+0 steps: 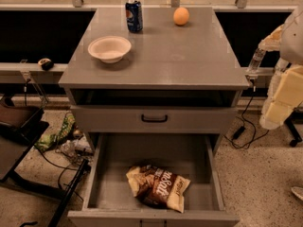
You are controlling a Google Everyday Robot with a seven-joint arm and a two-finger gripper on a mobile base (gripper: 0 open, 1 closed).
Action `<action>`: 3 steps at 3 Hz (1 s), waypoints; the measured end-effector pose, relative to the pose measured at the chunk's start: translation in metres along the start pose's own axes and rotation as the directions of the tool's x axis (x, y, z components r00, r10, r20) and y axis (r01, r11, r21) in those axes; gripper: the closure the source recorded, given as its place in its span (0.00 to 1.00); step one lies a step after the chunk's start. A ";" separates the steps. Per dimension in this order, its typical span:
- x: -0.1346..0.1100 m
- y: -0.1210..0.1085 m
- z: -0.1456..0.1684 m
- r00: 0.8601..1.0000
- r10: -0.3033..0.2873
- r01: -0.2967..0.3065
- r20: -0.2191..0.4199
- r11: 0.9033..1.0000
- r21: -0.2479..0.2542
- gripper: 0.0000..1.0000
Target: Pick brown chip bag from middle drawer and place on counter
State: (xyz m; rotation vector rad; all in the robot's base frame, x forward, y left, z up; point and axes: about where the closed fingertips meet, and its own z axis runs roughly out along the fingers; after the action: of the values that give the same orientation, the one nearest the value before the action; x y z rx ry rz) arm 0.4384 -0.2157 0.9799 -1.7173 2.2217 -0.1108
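The brown chip bag (158, 187) lies crumpled on the floor of the pulled-out middle drawer (99, 174), near its front and slightly right of centre. Its white lettering faces up. The counter (189, 56) is the grey top of the cabinet above it. My arm, with pale cream covers, hangs at the right edge of the view. My gripper (254, 66) sits beside the counter's right edge, well above counter height. It is well above and to the right of the bag and touches nothing.
On the counter stand a white bowl (109, 48) at the left, a blue soda can (134, 15) at the back and an orange (181, 16) beside it. A closed drawer front with a black handle (154, 119) sits above the open drawer. Cables and clutter lie on the floor at the left (61, 141).
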 end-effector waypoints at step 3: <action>-0.016 0.053 0.067 0.993 0.042 -0.039 0.112 0.999 -0.026 0.00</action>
State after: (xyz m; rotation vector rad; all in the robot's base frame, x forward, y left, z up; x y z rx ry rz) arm 0.4134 -0.1773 0.9065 -1.6473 2.1828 0.0211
